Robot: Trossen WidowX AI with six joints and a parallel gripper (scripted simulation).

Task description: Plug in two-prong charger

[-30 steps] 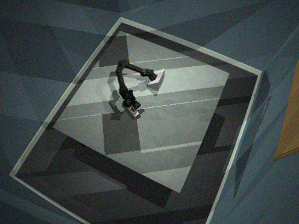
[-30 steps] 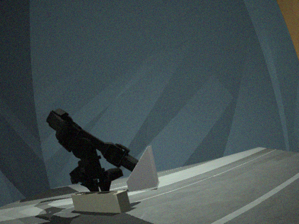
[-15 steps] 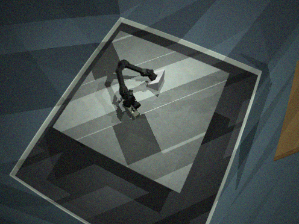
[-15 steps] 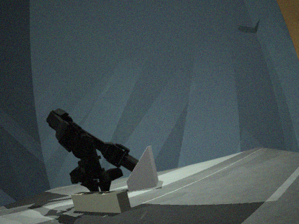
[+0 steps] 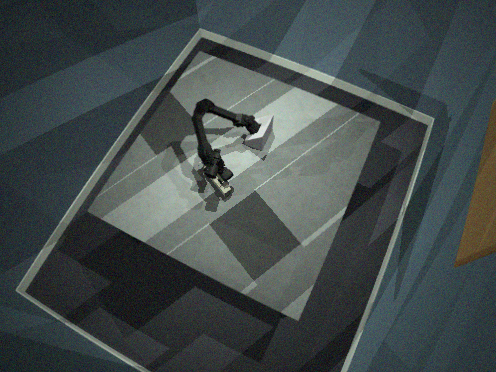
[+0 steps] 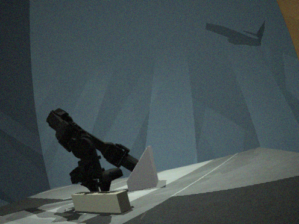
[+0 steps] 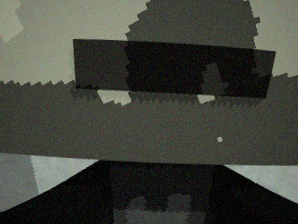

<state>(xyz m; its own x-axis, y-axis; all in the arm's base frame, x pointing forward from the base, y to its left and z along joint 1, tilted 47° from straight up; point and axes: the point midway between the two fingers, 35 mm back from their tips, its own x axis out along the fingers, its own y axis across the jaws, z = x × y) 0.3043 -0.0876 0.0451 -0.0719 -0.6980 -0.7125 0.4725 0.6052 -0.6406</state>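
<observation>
The black hand [image 5: 220,179] [image 6: 100,188] [image 7: 157,161] is clamped on the dark charger [image 7: 160,189], low at the far, left part of the cream power strip [image 5: 225,190] [image 6: 99,203] [image 7: 150,132] in the top view. Whether its prongs are in the right outlet cannot be told. The strip lies on the bench [image 5: 320,200] [image 6: 211,178]; a pale wedge [image 5: 265,133] [image 6: 143,172] stands farther off, to the right.
</observation>
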